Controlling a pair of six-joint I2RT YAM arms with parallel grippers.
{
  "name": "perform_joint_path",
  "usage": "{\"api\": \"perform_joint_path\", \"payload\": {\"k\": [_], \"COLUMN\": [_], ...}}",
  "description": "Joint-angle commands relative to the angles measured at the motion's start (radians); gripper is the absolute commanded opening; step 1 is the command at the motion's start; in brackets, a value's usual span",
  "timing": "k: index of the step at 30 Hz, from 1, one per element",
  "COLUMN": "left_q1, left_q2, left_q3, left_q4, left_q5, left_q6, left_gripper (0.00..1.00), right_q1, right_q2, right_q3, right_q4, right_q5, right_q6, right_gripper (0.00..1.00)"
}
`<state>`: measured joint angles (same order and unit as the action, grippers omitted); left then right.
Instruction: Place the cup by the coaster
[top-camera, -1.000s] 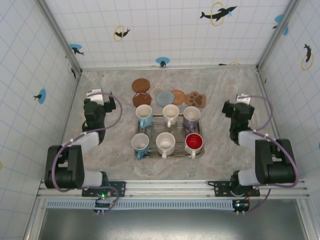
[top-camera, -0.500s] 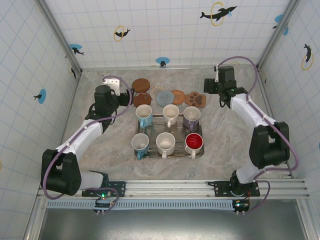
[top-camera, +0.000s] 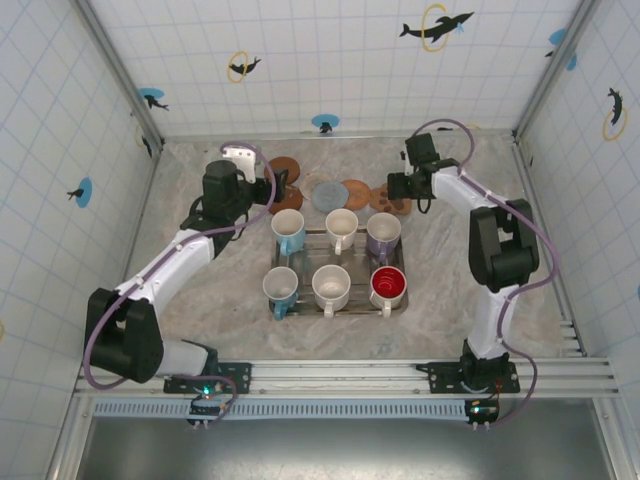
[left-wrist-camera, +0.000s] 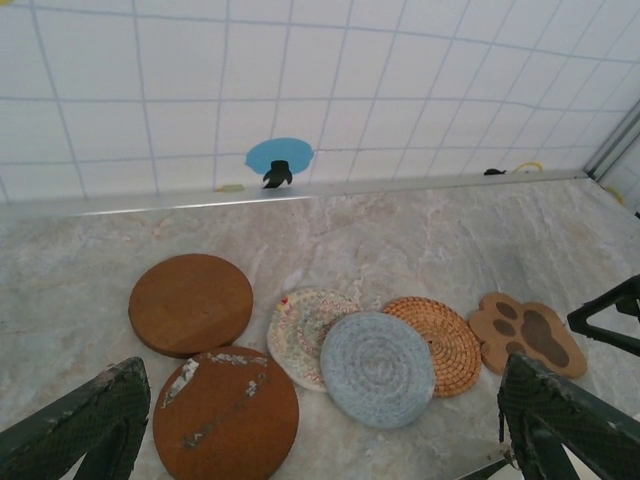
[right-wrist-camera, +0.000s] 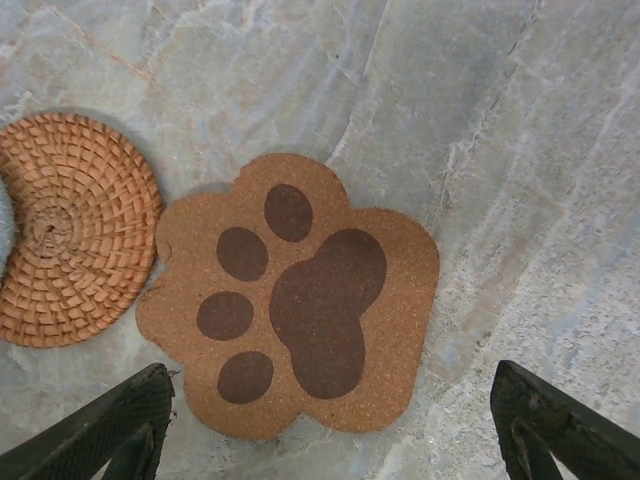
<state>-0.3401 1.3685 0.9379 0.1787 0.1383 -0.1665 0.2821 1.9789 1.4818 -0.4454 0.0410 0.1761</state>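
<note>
Cups (top-camera: 341, 228) upright in tray (top-camera: 357, 312), handles toward near side; left tool (left-wrist-camera: 322, 372), right tool (right-wrist-camera: 330, 372) open, empty.

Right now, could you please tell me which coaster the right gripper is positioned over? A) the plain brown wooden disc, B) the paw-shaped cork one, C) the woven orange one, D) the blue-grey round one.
B: the right wrist view looks straight down on the paw-shaped coaster, which lies in the gap of the open right gripper, with the woven coaster off to one side.
</note>
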Motion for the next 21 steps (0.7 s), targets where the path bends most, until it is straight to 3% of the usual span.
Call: {"api": "perform_joint_path", "payload": {"k": [1, 21], "left_q1": [-0.007, -0.017], "left_q2": [0.019, 0.049], "left_q3": [0.035, 0.050], "left_q4": [-0.013, -0.034], "left_q5": [-0.012, -0.015], "left_q6": [-0.010, -0.001], "left_gripper": [0.91, 0.92], "right_q1": [0.001, 0.060], "right_q2": [0.040, 0.239], "right_q3": [0.065, 0.274], "right_q4": [-0.027, -0.209], "right_q5": [-0.041, -0.049], "right_q6": [0.016, -0.049], "right_gripper": [0.85, 0.87]}}
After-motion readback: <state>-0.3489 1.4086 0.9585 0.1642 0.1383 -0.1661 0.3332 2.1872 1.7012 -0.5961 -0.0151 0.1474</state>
